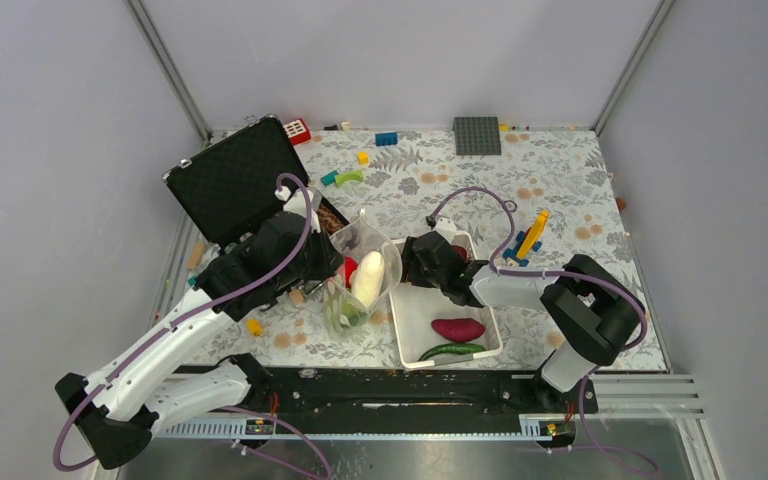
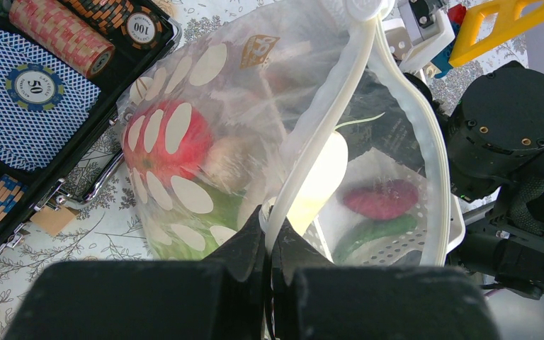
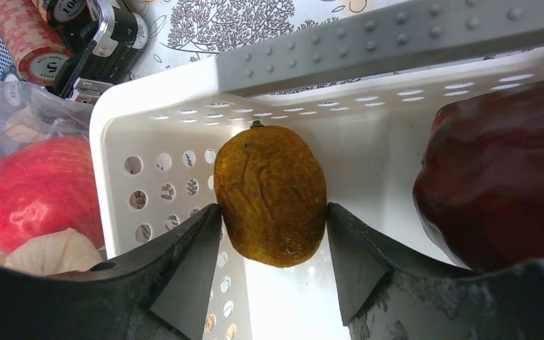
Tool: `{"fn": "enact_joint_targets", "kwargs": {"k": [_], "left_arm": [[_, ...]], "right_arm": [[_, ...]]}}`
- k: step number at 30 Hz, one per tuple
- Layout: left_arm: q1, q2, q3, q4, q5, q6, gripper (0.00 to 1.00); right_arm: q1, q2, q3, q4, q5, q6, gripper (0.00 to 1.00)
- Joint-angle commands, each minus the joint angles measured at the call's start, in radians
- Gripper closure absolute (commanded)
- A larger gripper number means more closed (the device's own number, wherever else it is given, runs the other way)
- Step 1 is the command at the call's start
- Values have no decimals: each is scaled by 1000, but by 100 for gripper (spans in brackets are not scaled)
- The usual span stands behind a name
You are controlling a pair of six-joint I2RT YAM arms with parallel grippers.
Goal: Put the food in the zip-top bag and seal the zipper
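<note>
The clear zip-top bag (image 1: 365,262) stands with its mouth open between the arms. It holds a red apple (image 2: 166,145), a white radish (image 2: 322,177) and green cabbage (image 1: 345,312). My left gripper (image 2: 270,234) is shut on the bag's mouth edge, pinching the zipper (image 2: 333,113). The right gripper (image 3: 273,207) is down in the white basket (image 3: 163,106), both fingertips touching the sides of the brown oval (image 3: 271,195). A dark-red bulb (image 3: 499,170) lies right beside it. The purple sweet potato (image 1: 458,328) and long green pepper (image 1: 452,350) rest at the basket's near end.
An open black case (image 1: 230,180) with poker chip rolls (image 2: 60,32) sits left of the bag. Loose bricks, a grey baseplate (image 1: 477,135) and a yellow-blue brick build (image 1: 528,242) lie on the flowered cloth behind and to the right.
</note>
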Motion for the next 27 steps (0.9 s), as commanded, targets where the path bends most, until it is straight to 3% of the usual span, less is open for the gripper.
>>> {"fn": "enact_joint_targets", "kwargs": {"k": [1,13,22,27], "left_arm": [[3,4,0,44,6,8,99],[4,4,-1,49,9,8,100],[5,-2,-1,52,12,8,100],[4,-8,-1,52,20,8,100]], "right_arm": [[-8,13,41,28,10,28,39],[-9,-93,-5,7,49,0,74],[-9,-360,-59,-112,187,-76,78],[-8,-514,-52,-97,220,-160,78]]}}
